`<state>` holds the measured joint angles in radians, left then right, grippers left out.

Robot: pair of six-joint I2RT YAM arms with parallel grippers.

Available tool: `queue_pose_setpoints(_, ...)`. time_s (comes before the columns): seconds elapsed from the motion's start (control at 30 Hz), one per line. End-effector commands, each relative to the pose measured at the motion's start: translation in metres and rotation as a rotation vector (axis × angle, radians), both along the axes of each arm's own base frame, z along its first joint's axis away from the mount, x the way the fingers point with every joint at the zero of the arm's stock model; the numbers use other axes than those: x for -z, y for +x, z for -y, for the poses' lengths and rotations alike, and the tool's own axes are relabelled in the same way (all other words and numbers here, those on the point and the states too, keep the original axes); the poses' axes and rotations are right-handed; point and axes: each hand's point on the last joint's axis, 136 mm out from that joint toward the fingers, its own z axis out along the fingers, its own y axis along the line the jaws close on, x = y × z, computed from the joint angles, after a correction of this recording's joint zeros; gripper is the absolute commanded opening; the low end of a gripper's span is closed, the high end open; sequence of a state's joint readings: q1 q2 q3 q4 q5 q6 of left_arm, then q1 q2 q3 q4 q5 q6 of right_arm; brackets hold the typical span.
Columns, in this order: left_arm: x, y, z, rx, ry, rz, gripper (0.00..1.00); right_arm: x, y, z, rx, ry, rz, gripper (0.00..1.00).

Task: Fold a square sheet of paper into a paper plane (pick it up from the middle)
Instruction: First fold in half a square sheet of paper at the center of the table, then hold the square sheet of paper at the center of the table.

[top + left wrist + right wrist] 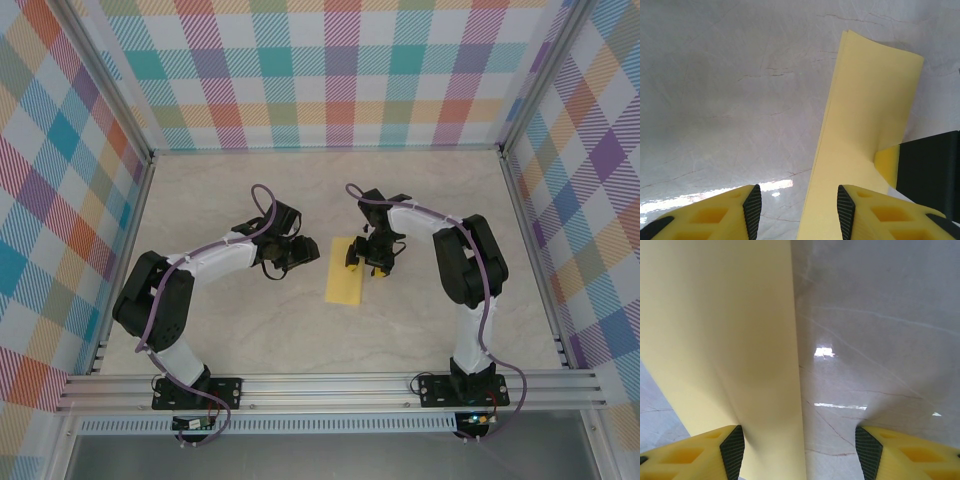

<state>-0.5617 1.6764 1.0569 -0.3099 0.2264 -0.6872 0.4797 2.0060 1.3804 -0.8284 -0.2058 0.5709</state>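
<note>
**Two sets of fingers open at a folded yellow sheet**

One square sheet of paper [346,280] lies on the counter [250,330], folded into a narrow rectangle. The left wrist view shows stacked layers along its long left edge. Its far edge bows a little.

Right fingers [732,452]: spread wide, not clamping anything. One finger sits on the sheet at its right long edge, the other [875,452] is off the sheet over bare counter. In the left wrist view that yellow finger [887,165] touches the sheet's right edge, and the paper dents slightly at that spot. From above, these fingers are at the sheet's far right corner, with the right arm [465,260] bending in from the right of the sheet.

Left fingers [752,210]: apart, medium gap, gripping nothing. One pad is over bare counter left of the sheet. The other pad [845,210] overlaps the sheet's left edge in the wrist picture; cannot tell whether it touches the paper. From above, these fingers are just left of the sheet's far half, with a sliver of counter between, and the left arm [215,255] curves in from the left of the sheet.

Sheet is flat on the counter between both sets of fingers, closer to the right ones. No dart shape, just the rectangle fold.
</note>
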Motion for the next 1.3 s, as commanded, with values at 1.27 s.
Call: queue_pose_setpoints(1.27, 0.002, 0.0, 0.02, 0.062, -0.058, -0.028, 0.44, 0.036, -0.016, 0.017, -0.066, -0.117, -0.099, 0.67)
